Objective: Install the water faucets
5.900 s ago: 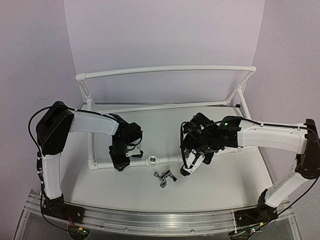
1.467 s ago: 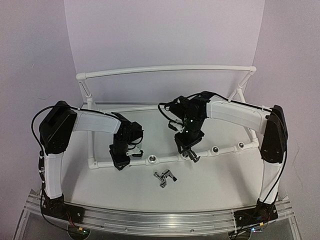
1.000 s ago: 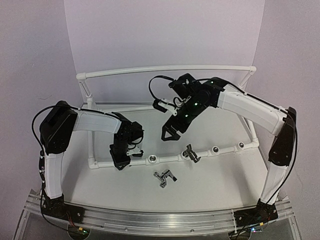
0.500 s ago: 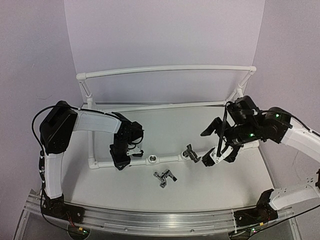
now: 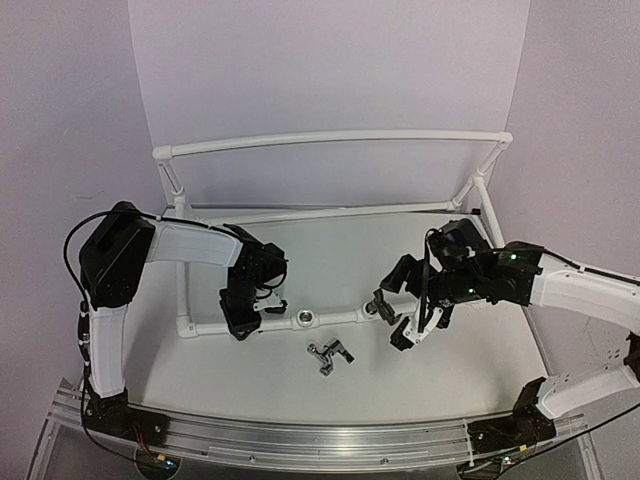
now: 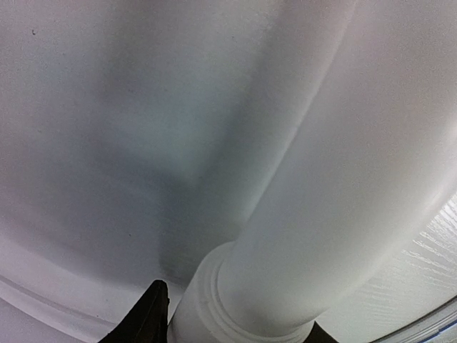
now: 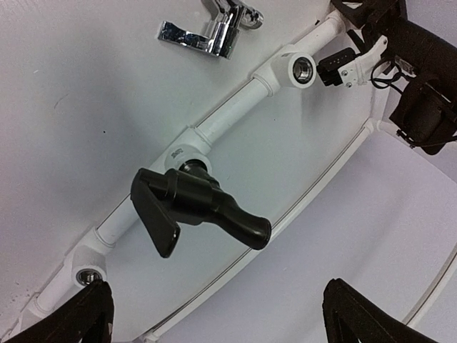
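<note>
One dark grey metal faucet (image 7: 193, 204) sits in the white plastic pipe frame (image 7: 238, 108), which the left gripper's (image 5: 242, 318) jaws clamp; the right gripper (image 7: 225, 314), jaws apart, should next grip the dark faucet again.

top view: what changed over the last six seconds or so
The right gripper let go of the faucet now standing in a socket of the pipe. It lifted away, swung right, and has come back beside the faucet, open. Unchanged: the left gripper holds the pipe near its left end, and the second faucet lies loose on the table.
</note>
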`<move>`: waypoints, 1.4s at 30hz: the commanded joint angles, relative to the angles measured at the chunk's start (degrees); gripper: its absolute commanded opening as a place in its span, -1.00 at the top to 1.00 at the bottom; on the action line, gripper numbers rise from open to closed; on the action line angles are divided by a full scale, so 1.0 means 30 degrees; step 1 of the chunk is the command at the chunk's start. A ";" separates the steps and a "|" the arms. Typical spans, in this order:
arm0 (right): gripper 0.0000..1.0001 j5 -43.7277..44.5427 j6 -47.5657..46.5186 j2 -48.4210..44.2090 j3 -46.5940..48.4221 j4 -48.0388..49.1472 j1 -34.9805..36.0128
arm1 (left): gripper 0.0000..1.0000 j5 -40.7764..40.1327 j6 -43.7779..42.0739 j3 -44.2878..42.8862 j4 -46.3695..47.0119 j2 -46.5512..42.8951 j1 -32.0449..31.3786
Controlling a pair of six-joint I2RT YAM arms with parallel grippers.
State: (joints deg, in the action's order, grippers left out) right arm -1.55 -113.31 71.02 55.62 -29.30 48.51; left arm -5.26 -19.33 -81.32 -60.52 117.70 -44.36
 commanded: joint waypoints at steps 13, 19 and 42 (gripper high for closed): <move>-0.96 -0.0275 -0.8807 0.1958 -0.1461 0.3680 0.0384 | 0.67 0.3166 0.4143 0.0061 0.2647 0.0785 0.0577; -0.96 -0.0236 -0.8325 0.2634 -0.1637 0.4039 0.0878 | 0.67 0.3160 0.4081 -0.0081 0.2595 0.0806 0.0577; -0.96 0.2541 -0.6356 0.2554 -0.1947 0.4205 0.1983 | 0.68 0.3250 0.4014 0.0029 0.2731 0.0843 0.0578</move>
State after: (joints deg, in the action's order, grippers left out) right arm 0.61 -114.04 82.39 51.54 -16.75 54.18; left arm -5.17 -19.33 -81.32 -60.49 117.69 -44.36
